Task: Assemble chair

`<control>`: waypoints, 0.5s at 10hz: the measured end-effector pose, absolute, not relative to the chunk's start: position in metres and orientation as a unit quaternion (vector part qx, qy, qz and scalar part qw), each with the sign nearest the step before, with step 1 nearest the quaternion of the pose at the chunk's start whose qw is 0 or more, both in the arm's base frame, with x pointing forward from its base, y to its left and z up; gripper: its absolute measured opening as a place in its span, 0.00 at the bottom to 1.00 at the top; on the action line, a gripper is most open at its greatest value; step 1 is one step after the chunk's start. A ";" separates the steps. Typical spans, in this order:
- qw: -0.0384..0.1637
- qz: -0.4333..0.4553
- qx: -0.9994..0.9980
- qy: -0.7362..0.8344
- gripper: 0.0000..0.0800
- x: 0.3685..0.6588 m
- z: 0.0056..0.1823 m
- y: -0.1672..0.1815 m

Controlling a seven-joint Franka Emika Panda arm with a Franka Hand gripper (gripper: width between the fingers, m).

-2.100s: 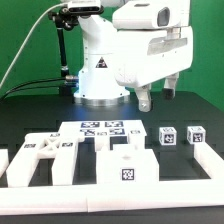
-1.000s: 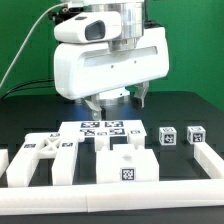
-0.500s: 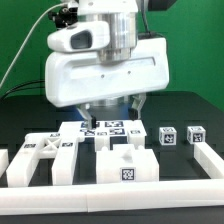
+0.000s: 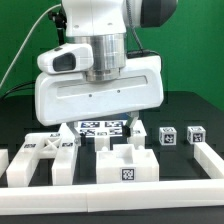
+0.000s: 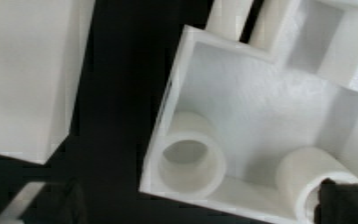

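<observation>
Where the table ends: a low white rail [image 4: 110,188] runs along the 6 o'clock edge of the exterior view and turns up the side at 4 o'clock.
Open room: bare surface of the black table [image 4: 195,105] shows at 3 o'clock beside the arm, and a narrower strip shows at 9 o'clock.
Chair parts [image 4: 103,148]: matte white pieces lie in a band from 8 o'clock to 4 o'clock, between the rail and the marker board [image 4: 95,131].
X-braced panel [image 4: 40,152]: flat on the table at 8 o'clock, near the rail.
Tagged block [image 4: 128,168]: at 6 o'clock, just beside the rail, its square tag facing the camera.
Small cubes [image 4: 166,136]: at 4 o'clock, two stand apart from each other in plain sight; a third tagged piece sits just beside the nearer finger.
Marker board: at the centre, largely in view below the arm.
Arm housing [image 4: 100,90]: a wide white body spans from 9 o'clock to 3 o'clock, hanging low over the parts.
Claw [image 4: 101,127]: spread wide below the housing, with nothing pinched between the fingers [image 4: 137,127].
Wrist view: a rimmed panel [image 5: 265,110] of the chair with two round sockets lies close under the camera.
Neighbour: a black strip of table separates the rimmed panel from another white piece.
Contact: a dark fingertip [image 5: 348,196] overlaps one socket, but whether it touches cannot be told.
Which part: the rimmed panel looks to be the exterior view's tagged block.
</observation>
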State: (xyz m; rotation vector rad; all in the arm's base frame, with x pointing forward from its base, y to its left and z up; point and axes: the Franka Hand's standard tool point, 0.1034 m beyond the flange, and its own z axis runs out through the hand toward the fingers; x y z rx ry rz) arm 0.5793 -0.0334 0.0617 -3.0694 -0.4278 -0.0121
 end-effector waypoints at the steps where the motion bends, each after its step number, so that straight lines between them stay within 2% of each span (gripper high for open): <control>1: 0.021 0.000 -0.992 -0.121 0.81 0.578 0.059 -0.033; 5: 0.016 0.024 -0.999 -0.017 0.81 0.566 0.022 -0.019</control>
